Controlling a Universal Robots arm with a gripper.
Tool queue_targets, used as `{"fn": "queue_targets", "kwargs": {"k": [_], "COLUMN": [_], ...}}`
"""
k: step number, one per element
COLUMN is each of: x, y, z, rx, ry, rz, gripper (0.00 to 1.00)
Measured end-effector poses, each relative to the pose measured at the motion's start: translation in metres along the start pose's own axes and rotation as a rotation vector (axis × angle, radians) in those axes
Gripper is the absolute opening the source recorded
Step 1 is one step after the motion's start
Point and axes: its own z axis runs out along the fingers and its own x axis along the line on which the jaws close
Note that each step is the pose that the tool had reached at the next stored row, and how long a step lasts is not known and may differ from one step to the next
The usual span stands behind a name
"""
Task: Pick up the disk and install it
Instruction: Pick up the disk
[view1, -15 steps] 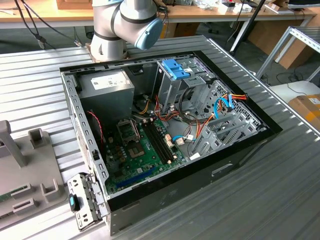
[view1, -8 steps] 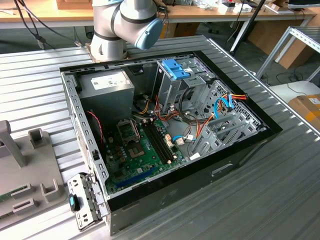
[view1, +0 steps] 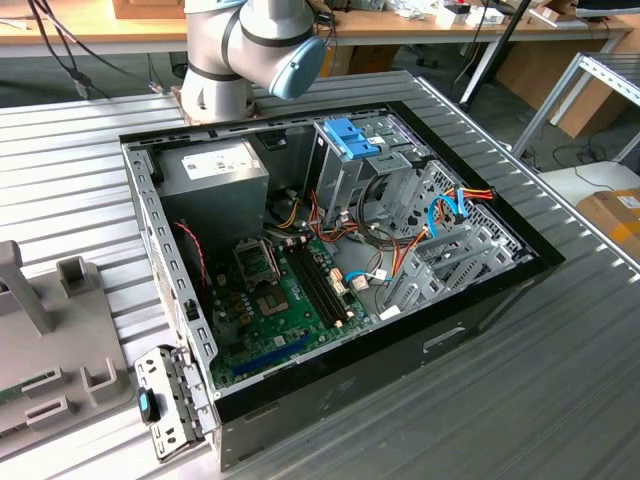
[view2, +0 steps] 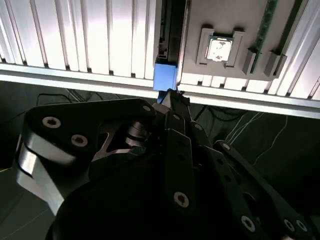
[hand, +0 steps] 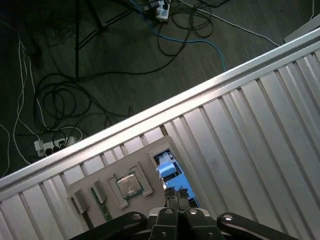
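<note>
Hangs high over the edge of the ribbed surface (hand: 240, 130), jaws pinched together on nothing, by the look of both wrist views. Lined up above the disk (view2: 165, 77), seemingly parked on edge in the grey fixture tray (view2: 220, 15) beside a processor chip (view2: 218, 50), presumably to offer a narrow side for gripping. Not yet lifted, and outside the open computer case (view1: 400, 345), left lidless to receive it.
</note>
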Motion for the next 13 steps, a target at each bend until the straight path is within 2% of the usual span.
{"fn": "queue_targets", "kwargs": {"k": [5, 6, 7, 11, 12, 13], "x": [0.0, 0.0, -0.0001, -0.0016, -0.0033, -0.0036], "y": [0.0, 0.0, -0.0001, -0.0035, -0.0073, -0.0078], "z": [0.0003, 0.0004, 0.0007, 0.0007, 0.0007, 0.0008], "rx": [-0.003, -0.0034, -0.0043, -0.0055, -0.0059, -0.0059], "ry": [0.0069, 0.0077, 0.0099, 0.0123, 0.0133, 0.0134], "rz": [-0.164, -0.184, -0.234, -0.289, -0.316, -0.322], "gripper": [0.11, 0.11, 0.11, 0.11, 0.11, 0.11]}}
